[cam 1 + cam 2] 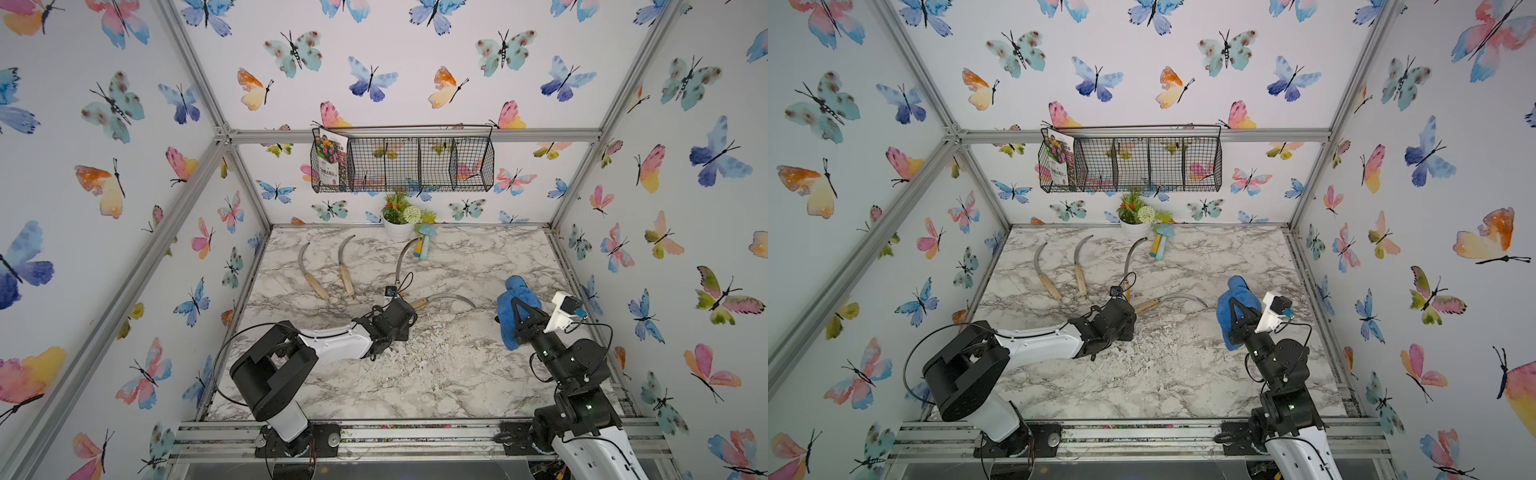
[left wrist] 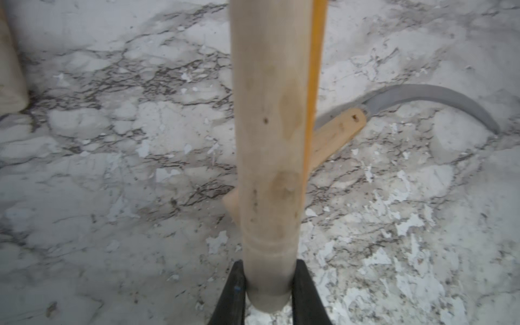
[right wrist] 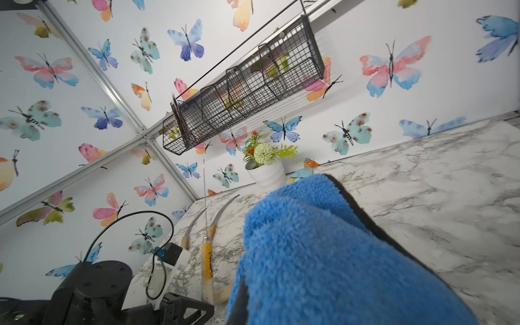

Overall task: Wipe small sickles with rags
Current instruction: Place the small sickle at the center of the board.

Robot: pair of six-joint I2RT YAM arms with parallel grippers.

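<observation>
marble table | blue rag at table's 3 o'clock, bunched, pinched in clenched right gripper | held sickle near table centre, handle butt clamped by left gripper, blade toward 12 o'clock | loose sickle flat at rag's 9 o'clock | outer sickle, inner sickle flat at table's 11 o'clock

Wide open across the front of the marble table, between left arm and right arm. Blocked far left by two sickles lying side by side, mid-table by another sickle lying flat. Tight along the back wall, with flower pot, mushroom toys and wire basket overhead
</observation>
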